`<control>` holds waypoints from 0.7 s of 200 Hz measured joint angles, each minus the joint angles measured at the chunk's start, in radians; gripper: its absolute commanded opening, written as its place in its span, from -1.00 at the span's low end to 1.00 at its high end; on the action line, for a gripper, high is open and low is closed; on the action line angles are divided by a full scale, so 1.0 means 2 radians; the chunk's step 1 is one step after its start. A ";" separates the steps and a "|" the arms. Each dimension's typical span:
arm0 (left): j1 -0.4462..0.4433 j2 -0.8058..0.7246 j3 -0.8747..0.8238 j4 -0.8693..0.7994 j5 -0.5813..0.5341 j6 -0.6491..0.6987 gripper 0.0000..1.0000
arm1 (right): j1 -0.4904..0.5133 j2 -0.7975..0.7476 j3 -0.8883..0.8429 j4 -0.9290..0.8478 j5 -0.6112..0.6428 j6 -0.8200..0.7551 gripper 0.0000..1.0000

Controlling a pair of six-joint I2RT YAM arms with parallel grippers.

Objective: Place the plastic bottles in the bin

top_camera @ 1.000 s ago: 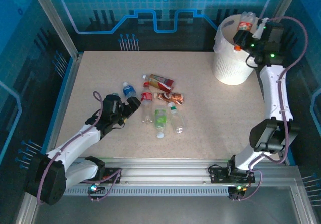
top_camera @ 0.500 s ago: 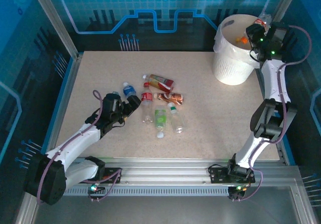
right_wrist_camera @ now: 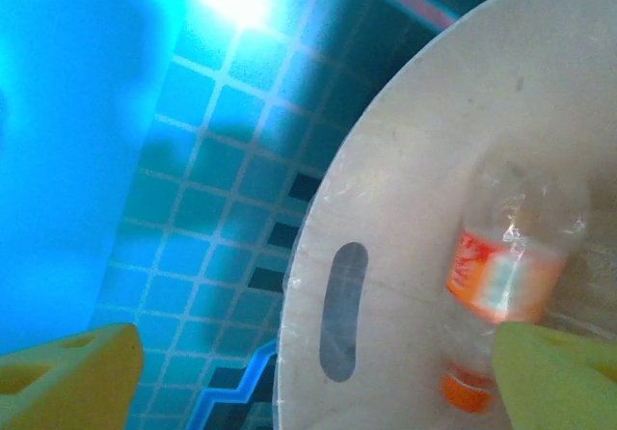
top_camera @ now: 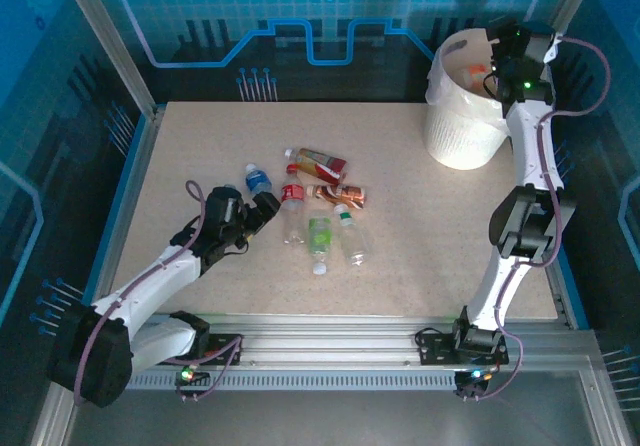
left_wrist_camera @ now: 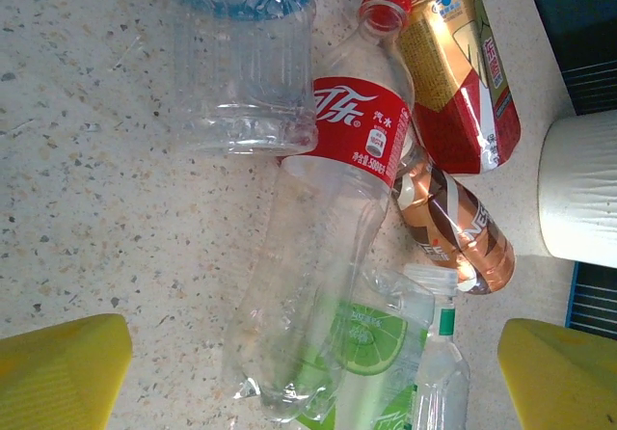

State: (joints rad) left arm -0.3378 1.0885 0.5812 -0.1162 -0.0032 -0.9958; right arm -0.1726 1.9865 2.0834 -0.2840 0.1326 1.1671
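The speckled table (top_camera: pixel 430 236) takes up most of the cell, and the bin (top_camera: pixel 462 126) stands at its far right corner, white, with its bag folded over the rim. The right arm (top_camera: pixel 530 166) reaches up tall along the right edge and bends over the bin. The left arm (top_camera: pixel 160 271) lies low across the near left part of the table.

The right gripper (top_camera: pixel 500 61) hangs at the bin's rim. From its wrist camera its yellow fingers (right_wrist_camera: pixel 67 367) are spread wide with nothing between them, looking down the bin's inside wall (right_wrist_camera: pixel 405 160). An orange bottle (right_wrist_camera: pixel 501 276) lies inside the bin, cap down.

The left gripper (top_camera: pixel 262 206) sits just left of the bottles, jaws wide apart and empty, close above the tabletop.

Six bottles lie in a loose cluster mid-table, well apart from the bin. The cola bottle (left_wrist_camera: pixel 328 208), clear with a red label and cap, is the longest and lies straight ahead of the left gripper. The blue bottle (left_wrist_camera: pixel 241 64) lies just beside it on the left. The red-and-gold bottle (left_wrist_camera: pixel 458 73) lies on the far right of the cluster, with the brown bottle (left_wrist_camera: pixel 453 223) just beside it. The green bottle (left_wrist_camera: pixel 371 353) lies just beside the cola bottle's base, and a small clear bottle (left_wrist_camera: pixel 439 372) lies against it.
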 measured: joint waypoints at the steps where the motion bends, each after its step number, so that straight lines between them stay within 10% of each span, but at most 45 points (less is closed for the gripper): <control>1: 0.000 0.000 0.000 0.000 0.000 0.000 0.98 | 0.000 0.000 0.000 -0.001 0.001 0.000 0.90; 140: 0.003 0.076 0.073 -0.046 -0.012 0.036 0.98 | 0.011 -0.123 -0.058 -0.049 -0.052 -0.202 1.00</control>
State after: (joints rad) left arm -0.3313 1.2400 0.7280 -0.2081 -0.0277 -0.9230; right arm -0.1513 1.7401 1.9682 -0.3820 0.0288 0.7639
